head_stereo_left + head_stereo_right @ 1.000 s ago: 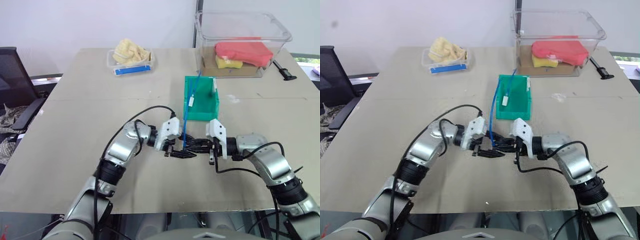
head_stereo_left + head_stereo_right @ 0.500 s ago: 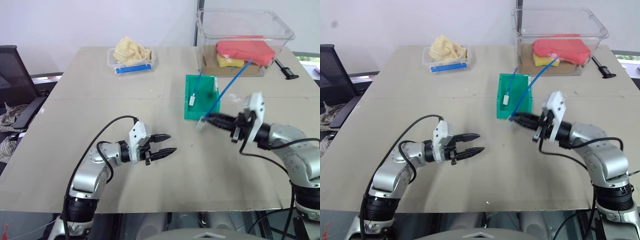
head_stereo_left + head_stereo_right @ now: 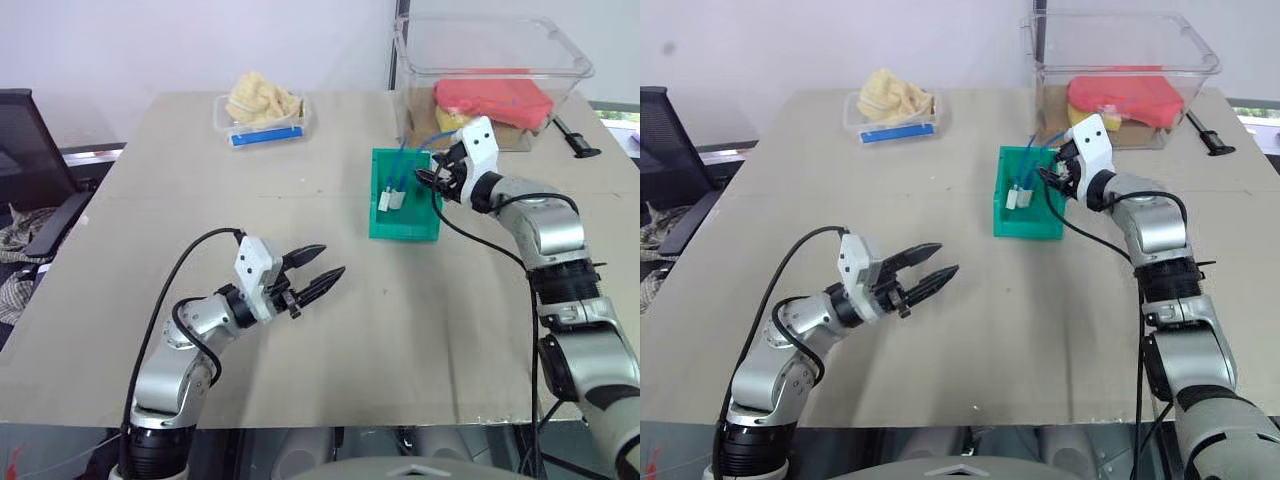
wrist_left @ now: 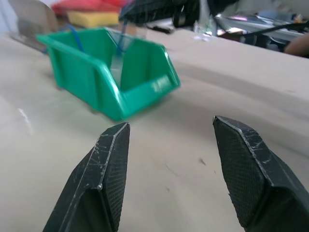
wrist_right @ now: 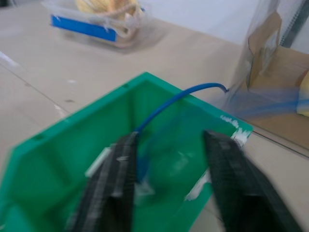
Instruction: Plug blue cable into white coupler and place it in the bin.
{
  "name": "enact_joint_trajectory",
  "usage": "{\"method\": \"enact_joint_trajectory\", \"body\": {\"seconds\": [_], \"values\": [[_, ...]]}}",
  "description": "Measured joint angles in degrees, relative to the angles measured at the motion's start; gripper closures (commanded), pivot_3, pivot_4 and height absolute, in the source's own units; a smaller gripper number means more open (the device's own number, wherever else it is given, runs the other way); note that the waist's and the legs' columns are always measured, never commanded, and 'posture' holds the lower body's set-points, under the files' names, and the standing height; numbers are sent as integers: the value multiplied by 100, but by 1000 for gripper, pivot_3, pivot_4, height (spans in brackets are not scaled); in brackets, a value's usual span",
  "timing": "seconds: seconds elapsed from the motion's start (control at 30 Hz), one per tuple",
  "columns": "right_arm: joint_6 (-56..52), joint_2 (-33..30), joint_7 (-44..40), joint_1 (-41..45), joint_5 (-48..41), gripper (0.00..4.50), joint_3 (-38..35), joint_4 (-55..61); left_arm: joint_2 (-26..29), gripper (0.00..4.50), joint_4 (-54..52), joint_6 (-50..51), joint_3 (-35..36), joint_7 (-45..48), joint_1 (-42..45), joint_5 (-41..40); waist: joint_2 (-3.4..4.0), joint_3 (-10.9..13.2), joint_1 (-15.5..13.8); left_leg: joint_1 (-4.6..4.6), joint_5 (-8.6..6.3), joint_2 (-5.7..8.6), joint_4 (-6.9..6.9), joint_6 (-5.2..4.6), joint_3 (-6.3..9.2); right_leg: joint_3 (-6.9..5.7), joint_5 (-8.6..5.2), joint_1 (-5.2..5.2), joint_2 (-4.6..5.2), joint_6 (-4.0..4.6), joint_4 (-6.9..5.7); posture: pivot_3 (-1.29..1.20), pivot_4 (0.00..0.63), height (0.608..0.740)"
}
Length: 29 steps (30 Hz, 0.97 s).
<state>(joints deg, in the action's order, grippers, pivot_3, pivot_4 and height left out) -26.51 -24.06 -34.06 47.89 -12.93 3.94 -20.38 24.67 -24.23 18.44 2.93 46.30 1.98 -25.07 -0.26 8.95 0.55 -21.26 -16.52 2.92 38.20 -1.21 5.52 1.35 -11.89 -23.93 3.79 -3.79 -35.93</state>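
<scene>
The green bin (image 3: 404,226) stands at the table's middle right. Two white pieces lie inside it. The nearer-right one is the white coupler (image 3: 397,199), and the blue cable (image 3: 420,150) rises from it over the bin's back rim. The other white block (image 3: 385,201) carries a straighter blue cord. My right gripper (image 3: 421,179) hovers over the bin's right wall, open, with nothing between its fingers (image 5: 116,183). In the right wrist view the cable is a blurred blue streak. My left gripper (image 3: 318,276) is open above bare table, well left of the bin (image 4: 106,77).
A large clear tub (image 3: 490,70) with red and yellow items stands behind the bin. A small clear tray (image 3: 262,118) with a blue strip sits at the back left. A black tool (image 3: 570,137) lies at the right edge.
My right gripper carried the cable and coupler from the table's middle up to the bin and opened, and they now lie in the bin. My left gripper drew back to the left, still open.
</scene>
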Motion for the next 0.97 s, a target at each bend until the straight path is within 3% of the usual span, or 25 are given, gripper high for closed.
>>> {"method": "enact_joint_trajectory", "body": {"seconds": [0.07, 0.17, 0.5, 0.63, 0.77, 0.97], "values": [[25, -92, -233, -117, -18, 35, 0, 108, -29, 1705, -52, 32, -7, -131, 37, -43, 0, 0, 5, -31, 0, 1, 1, 0, 0, 0, 0, -30, 3, -1, 1, 0, 150, 739], [5, -410, -601, -711, -257, 35, -135, 924, -30, 1705, -176, 91, -9, -254, -9, -122, 0, 0, -11, -88, 1, 4, 8, 1, 11, -10, 1, -85, 21, -2, -4, 0, 150, 739], [-414, -1340, -930, -3833, -1406, 35, -1913, 4361, 173, 1705, -43, -20, 237, -153, -323, -267, 3, 0, -8, -62, -13, 1, 4, -23, 3, -2, 1, -63, 17, -1, -13, 0, 150, 739], [-77, -1563, -1136, -5508, -1308, 0, -2605, 4825, 379, 16, 101, -175, 490, 221, -660, -449, 3, -1, -27, -34, -14, 0, 12, -27, 3, -7, 0, -25, 0, -1, -6, 0, 150, 739], [518, -1382, -1315, -6840, -1173, 0, -3208, 4993, 688, 16, 257, -373, 604, 296, -1034, -258, 4, 1, -24, -4, -15, -3, 11, -28, -3, 0, -2, 4, -2, -2, -4, 0, 150, 739], [865, -1356, -1677, -7845, -1276, 0, -3754, 5123, 1183, 16, 496, -372, 1027, 784, -1829, -376, -1, 7, 17, 44, -20, -19, 3, -34, -24, 17, -31, 39, -7, -5, 0, 0, 150, 739]]}}
